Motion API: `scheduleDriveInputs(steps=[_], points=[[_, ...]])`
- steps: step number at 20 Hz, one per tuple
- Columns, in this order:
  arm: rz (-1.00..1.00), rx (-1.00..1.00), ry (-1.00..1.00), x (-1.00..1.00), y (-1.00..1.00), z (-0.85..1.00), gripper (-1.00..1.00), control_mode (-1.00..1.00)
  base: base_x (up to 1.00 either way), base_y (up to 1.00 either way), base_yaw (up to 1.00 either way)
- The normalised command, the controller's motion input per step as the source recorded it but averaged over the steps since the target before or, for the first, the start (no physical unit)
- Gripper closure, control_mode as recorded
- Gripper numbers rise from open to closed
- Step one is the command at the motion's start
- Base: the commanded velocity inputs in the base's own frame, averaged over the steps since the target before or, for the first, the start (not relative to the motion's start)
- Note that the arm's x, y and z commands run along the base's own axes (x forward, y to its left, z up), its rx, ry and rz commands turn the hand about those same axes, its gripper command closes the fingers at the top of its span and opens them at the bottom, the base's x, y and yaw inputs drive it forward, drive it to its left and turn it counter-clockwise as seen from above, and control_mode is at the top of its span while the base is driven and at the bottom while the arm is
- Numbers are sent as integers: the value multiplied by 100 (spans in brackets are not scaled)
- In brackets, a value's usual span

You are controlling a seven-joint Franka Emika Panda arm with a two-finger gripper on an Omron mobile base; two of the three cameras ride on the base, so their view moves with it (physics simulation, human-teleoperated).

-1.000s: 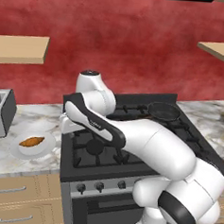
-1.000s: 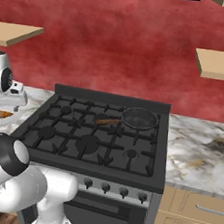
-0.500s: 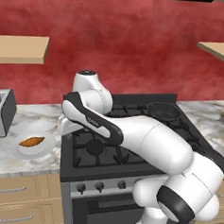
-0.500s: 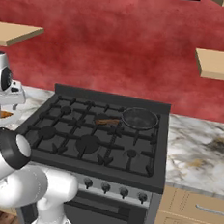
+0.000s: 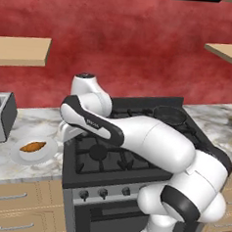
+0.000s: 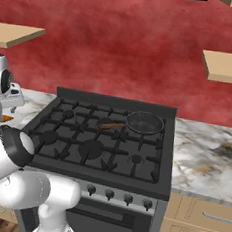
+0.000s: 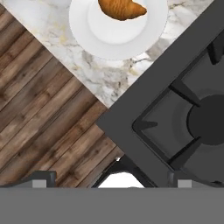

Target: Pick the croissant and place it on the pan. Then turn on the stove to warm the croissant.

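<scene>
Hovering wide open and gripping nothing, the claw (image 7: 112,177) is looking down from the bottom of the hand view over the stove's (image 7: 175,113) front corner. The croissant (image 7: 121,8) is lying on a white plate (image 7: 87,35) at the top of that view, well apart from the fingertips; in the left base view it is sitting at middle left (image 5: 33,146) on the marble surface (image 5: 16,160). The pan (image 6: 144,123) is waiting on a rear burner, centre right of the right base view. Risks ahead, as I judge them: descending off-centre could be nudging the plate, or pinching the pastry's tapered tip could be letting it slip.
</scene>
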Motion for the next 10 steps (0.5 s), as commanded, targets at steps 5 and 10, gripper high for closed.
scheduleDriveInputs(steps=[5, 10], points=[[15, 0, 0, 8, 18, -7, -100, -100, 0, 0, 0], [14, 0, 0, 7, 21, -8, -100, -100, 0, 0, 0]])
